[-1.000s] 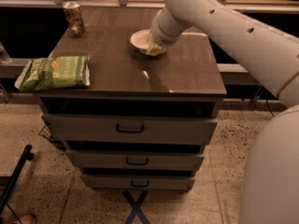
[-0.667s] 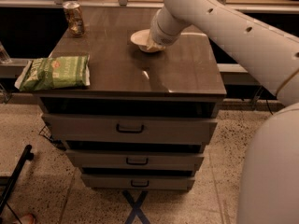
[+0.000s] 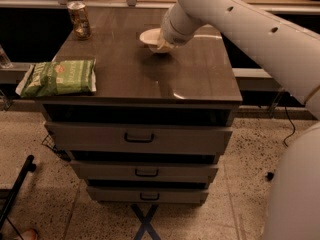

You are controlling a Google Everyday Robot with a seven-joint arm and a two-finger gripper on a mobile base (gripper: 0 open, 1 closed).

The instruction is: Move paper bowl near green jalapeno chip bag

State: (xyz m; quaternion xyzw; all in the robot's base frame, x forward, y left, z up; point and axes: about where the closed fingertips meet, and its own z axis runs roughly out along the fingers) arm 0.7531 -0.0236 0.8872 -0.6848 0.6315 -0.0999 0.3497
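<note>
One thick white robot arm (image 3: 240,24) slants down from the right of the small round white paper bowl (image 3: 149,36). Its gripper (image 3: 162,45) sits at the bowl's right rim; whether it holds the bowl I cannot tell.

Chip bag (image 3: 59,77) left, paper bowl (image 3: 150,37) rear-centre, jaws at bowl.

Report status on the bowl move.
End effector at bowl, back centre of cabinet top. Chip bag front left, apart from bowl. Can back left, off the line between.
</note>
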